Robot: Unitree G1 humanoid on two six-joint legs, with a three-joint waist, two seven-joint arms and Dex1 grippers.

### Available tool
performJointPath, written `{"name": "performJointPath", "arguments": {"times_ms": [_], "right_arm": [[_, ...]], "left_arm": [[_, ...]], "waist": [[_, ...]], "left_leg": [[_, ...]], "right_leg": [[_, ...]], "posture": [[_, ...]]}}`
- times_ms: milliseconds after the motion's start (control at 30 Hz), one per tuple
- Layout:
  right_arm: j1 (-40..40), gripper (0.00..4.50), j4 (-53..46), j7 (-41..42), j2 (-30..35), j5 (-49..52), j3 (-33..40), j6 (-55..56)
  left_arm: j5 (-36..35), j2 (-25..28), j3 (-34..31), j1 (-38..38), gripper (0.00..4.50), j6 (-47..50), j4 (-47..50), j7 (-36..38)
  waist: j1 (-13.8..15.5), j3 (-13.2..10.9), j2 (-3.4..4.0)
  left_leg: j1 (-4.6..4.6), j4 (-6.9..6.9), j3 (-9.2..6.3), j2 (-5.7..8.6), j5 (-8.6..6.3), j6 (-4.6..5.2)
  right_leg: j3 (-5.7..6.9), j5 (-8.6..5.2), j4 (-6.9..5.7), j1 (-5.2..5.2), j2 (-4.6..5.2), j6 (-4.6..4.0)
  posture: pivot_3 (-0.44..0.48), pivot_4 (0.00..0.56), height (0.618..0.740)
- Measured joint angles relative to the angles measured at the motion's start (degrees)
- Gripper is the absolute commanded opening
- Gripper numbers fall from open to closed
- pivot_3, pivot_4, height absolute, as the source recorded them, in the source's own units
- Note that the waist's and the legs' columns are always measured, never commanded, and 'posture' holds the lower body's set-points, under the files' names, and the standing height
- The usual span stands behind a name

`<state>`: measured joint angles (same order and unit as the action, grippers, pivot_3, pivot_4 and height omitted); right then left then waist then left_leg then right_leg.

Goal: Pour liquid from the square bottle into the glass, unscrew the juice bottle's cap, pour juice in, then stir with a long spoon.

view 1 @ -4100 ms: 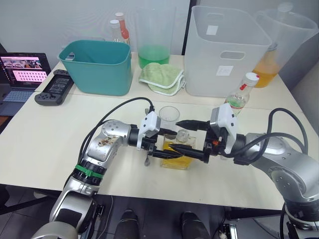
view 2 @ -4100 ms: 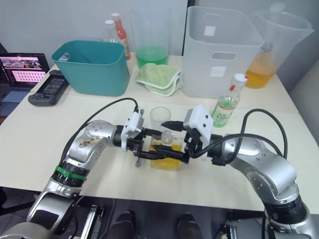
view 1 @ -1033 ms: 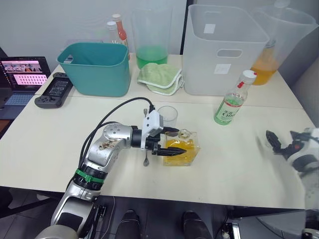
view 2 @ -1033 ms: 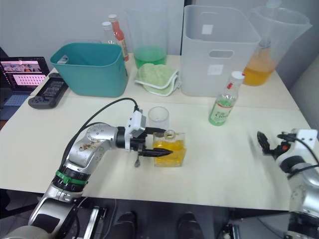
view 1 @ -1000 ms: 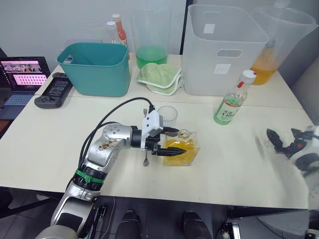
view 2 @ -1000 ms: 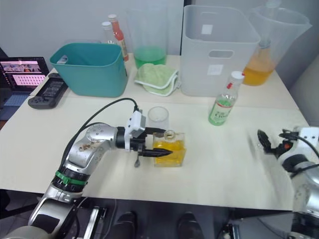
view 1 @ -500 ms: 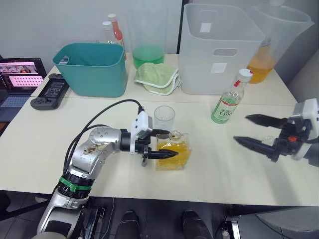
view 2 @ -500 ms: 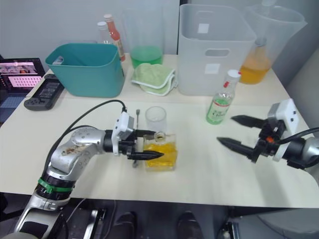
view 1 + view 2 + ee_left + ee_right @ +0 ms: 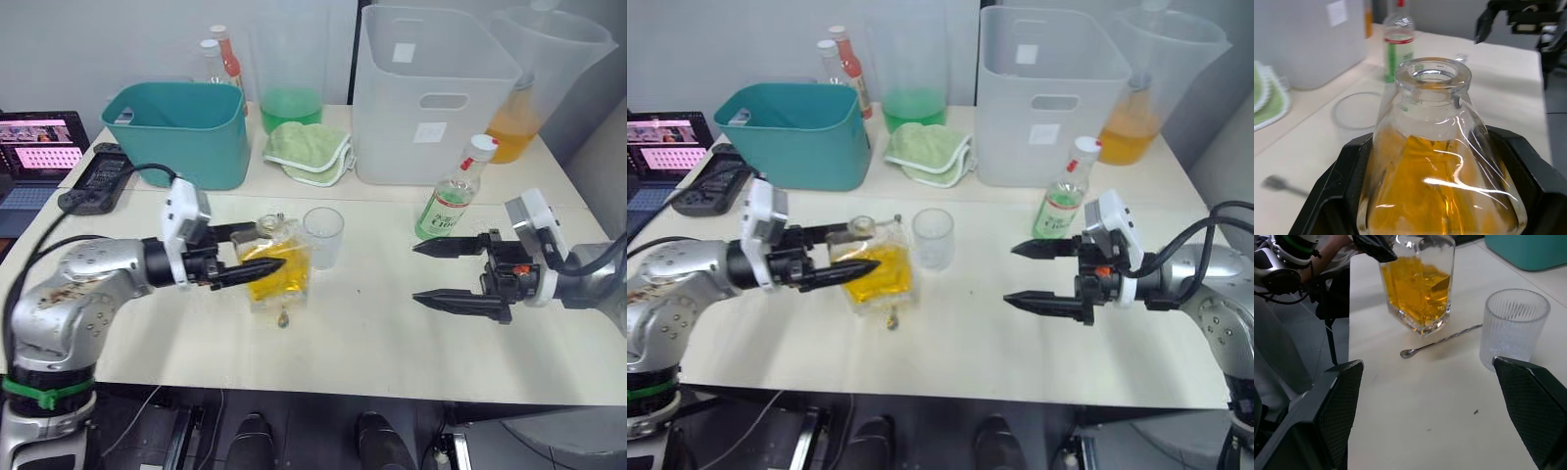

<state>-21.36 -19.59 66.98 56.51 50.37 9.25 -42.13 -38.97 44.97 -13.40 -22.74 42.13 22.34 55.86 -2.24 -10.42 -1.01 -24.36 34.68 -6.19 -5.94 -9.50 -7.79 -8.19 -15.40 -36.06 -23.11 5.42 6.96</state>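
Observation:
The square bottle, clear glass with amber liquid and an open neck, is tilted in my left gripper, which is shut on it just left of the glass. The ribbed glass looks empty. Under the bottle lies the long spoon, flat on the table. At the right stands the green juice bottle, upright, its white and red cap on. My right gripper hovers open in front of the juice bottle, its fingers pointing toward the glass.
Along the back of the table stand a teal bin, a green cloth, a big white bin, a pitcher of green liquid and a pitcher of orange liquid. A laptop and a controller sit at far left.
My left gripper has carried the square bottle from in front of the glass to its left and tilted it. My right gripper has come in from the table's right edge toward the middle.

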Motion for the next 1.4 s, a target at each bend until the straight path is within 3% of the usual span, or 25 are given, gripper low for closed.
{"name": "performJointPath", "arguments": {"times_ms": [100, 267, 467, 733, 1067, 1400], "right_arm": [[-0.49, 4.48, 0.60, 0.55, -1.03, -0.75, -1.64, 0.19], [-0.43, 4.48, 0.90, 1.14, -1.42, -2.96, -3.61, 0.48], [1.17, 4.48, -1.40, 0.77, -1.74, -3.04, -3.60, 0.48], [6.67, 4.48, -7.45, -3.72, -1.94, -2.39, -1.31, 0.09], [7.09, 4.48, -11.19, -7.42, -1.77, -0.35, 0.80, -2.46], [7.05, 4.48, -13.55, -11.08, -1.77, 2.66, 1.42, -4.30]], "left_arm": [[2.44, 1.10, -1.25, -0.02, 2.79, -2.08, -2.75, -1.68], [12.59, -0.33, 1.45, -4.23, 2.79, -12.06, -11.57, -6.60], [22.76, -1.89, 10.49, -10.07, 2.79, -21.13, -19.49, -7.89], [33.80, -9.06, 20.17, -21.16, 2.79, -35.00, -35.30, -8.18], [43.86, -15.45, 23.72, -26.19, 2.79, -52.67, -46.69, -15.56], [54.77, -15.78, 24.67, -28.68, 2.79, -64.71, -57.66, -27.61]], "waist": [[0.37, -0.06, -0.11], [0.79, -0.16, -0.28], [1.64, -0.19, -0.32], [1.98, -0.24, -0.42], [1.36, -0.25, -0.42], [1.60, -0.25, -0.43]], "left_leg": [[-0.03, 0.02, 0.00, 0.00, 0.00, 0.00], [-0.04, 0.01, 0.00, 0.00, 0.01, -0.02], [-0.08, -0.07, 0.00, 0.00, 0.01, -0.02], [-0.23, 0.06, 0.00, 0.00, 0.03, -0.04], [-0.21, 0.05, 0.00, 0.00, 0.08, 0.01], [-0.24, 0.04, 0.00, 0.00, 0.11, -0.05]], "right_leg": [[0.01, 0.01, 0.01, -0.01, 0.00, -0.01], [0.01, 0.06, 0.00, -0.04, -0.01, -0.09], [0.06, 0.06, 0.01, -0.05, -0.01, -0.09], [0.07, 0.07, -0.01, -0.10, -0.01, -0.09], [0.07, 0.07, -0.03, -0.09, -0.01, -0.09], [0.07, 0.08, -0.03, -0.08, 0.00, -0.07]], "posture": [[0.000, 0.150, 0.734], [0.000, 0.150, 0.734], [0.000, 0.150, 0.734], [0.000, 0.150, 0.734], [0.000, 0.150, 0.734], [0.000, 0.150, 0.734]]}}
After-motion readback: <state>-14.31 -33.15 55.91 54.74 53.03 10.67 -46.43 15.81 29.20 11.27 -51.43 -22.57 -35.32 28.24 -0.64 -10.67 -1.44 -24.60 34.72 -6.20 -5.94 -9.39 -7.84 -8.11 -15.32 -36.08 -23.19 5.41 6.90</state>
